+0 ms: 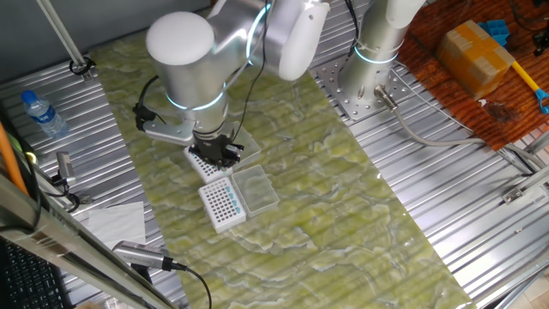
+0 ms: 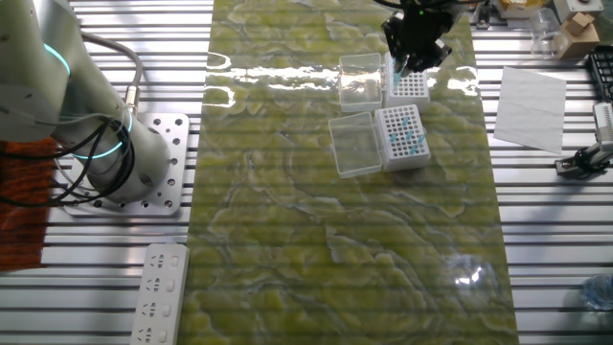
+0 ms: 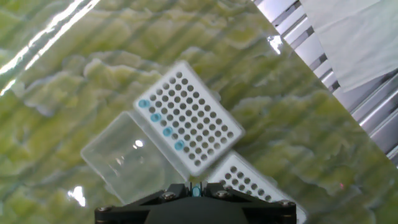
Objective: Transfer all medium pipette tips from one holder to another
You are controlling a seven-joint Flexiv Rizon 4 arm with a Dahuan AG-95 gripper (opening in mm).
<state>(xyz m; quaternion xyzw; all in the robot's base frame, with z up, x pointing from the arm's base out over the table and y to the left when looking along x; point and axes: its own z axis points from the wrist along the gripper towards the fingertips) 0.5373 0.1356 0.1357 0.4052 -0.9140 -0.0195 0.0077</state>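
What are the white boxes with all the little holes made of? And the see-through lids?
The holder looks like white plastic with a dull, matte top: its grid of holes is even, as if molded. Its open lid seems thin clear plastic, a bit cloudy; the green mat shows through it and a light glints on it.

Brightly and evenly lit from overhead. White glare streaking the glossy green mat (image 2: 287,240) near its far edge in the other fixed view, and its top-left corner in the hand view. Soft shadows only. Slightly blurred close up; sharp elsewhere, without obvious edge distortion.
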